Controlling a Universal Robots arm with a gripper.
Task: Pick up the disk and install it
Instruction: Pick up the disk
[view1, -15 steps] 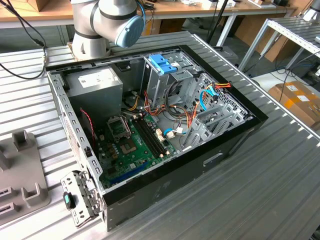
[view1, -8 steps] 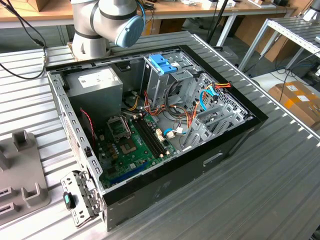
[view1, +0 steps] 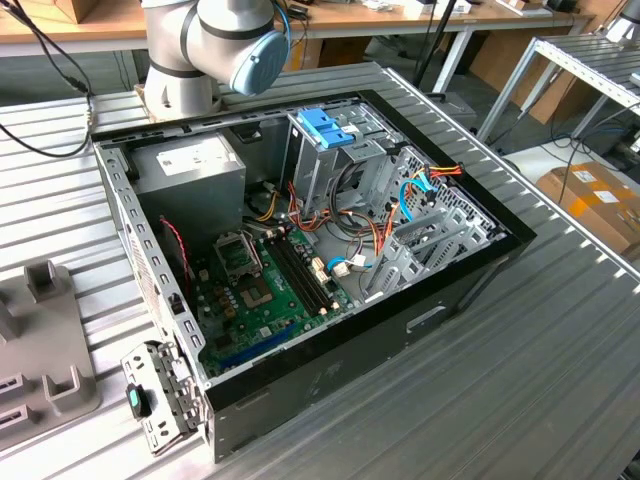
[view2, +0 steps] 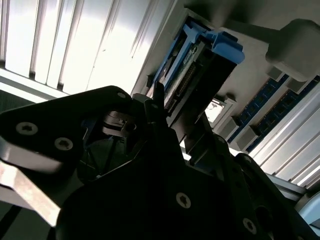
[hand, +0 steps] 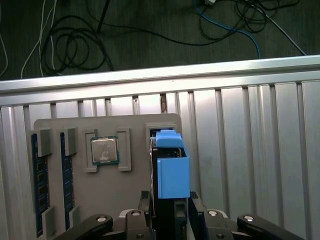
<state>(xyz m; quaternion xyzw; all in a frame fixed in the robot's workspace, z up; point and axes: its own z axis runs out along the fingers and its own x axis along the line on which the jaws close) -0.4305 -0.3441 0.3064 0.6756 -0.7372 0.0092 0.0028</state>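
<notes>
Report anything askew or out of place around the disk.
Nothing stands out: the disk sits upright and straight in the gripper at the grey tray, and the processor lies square in its pocket.

1. Exterior view: even, diffuse overhead light. Soft shadows inside the computer case (view1: 330, 370); the table (view1: 540, 360) has a mild sheen, no blowout.
2. Second wrist view: harsh contrast. Table slats clip to white; the gripper (view2: 167, 112) body is near-black and soft, close to the lens.
3. First wrist view: evenly lit, blue rail of the disk (hand: 172, 175) well exposed. The floor (hand: 125, 35) beyond the table is dim.
</notes>
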